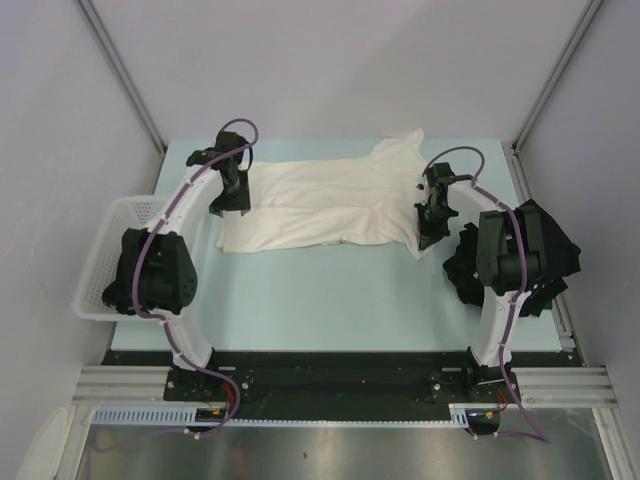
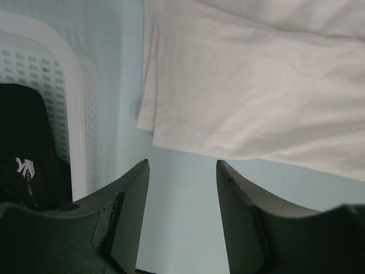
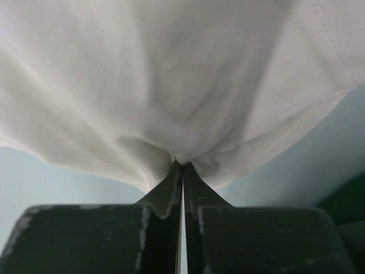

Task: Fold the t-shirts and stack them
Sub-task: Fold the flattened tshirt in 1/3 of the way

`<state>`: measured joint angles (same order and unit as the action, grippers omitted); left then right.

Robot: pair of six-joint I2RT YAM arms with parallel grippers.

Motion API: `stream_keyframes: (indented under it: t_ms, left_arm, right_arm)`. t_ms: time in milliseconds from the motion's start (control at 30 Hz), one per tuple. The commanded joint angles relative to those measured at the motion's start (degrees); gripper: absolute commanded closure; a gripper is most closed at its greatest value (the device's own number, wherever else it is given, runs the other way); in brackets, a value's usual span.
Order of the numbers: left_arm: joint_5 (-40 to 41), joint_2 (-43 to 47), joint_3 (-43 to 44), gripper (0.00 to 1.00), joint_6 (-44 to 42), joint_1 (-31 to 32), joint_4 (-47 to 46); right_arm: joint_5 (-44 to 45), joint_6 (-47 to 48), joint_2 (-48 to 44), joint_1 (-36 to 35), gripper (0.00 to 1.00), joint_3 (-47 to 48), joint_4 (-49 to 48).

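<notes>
A cream-white t-shirt (image 1: pixel 320 200) lies spread across the far half of the pale blue table, print side hidden. My right gripper (image 1: pixel 425 228) is shut on its right edge; in the right wrist view the cloth (image 3: pixel 171 85) bunches into the closed fingertips (image 3: pixel 182 164). My left gripper (image 1: pixel 228 200) is open and empty at the shirt's left edge; in the left wrist view the shirt's hem (image 2: pixel 239 97) lies just beyond the spread fingers (image 2: pixel 134 188). A heap of black t-shirts (image 1: pixel 465 265) lies at the right, partly hidden by the right arm.
A white mesh basket (image 1: pixel 115 225) stands at the table's left edge, and shows in the left wrist view (image 2: pixel 40 74) with a black item bearing white print (image 2: pixel 25 165) inside. Grey walls enclose the table.
</notes>
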<state>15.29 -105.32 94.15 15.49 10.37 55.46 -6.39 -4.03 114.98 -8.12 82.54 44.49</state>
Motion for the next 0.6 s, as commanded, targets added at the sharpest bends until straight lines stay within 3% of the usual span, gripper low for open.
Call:
stream_keyframes:
  t_ms: [0, 567]
  left_arm:
    - [0.97, 2.75, 1.12, 0.44, 0.42, 0.26, 0.08]
    - [1.50, 1.78, 4.20, 0.44, -0.98, 0.18, 1.58]
  right_arm:
    - [6.29, 2.01, 0.07, 0.47, 1.00, 3.93, 3.49]
    - [17.54, 1.39, 2.71, 2.14, 1.00, 10.88, 8.42]
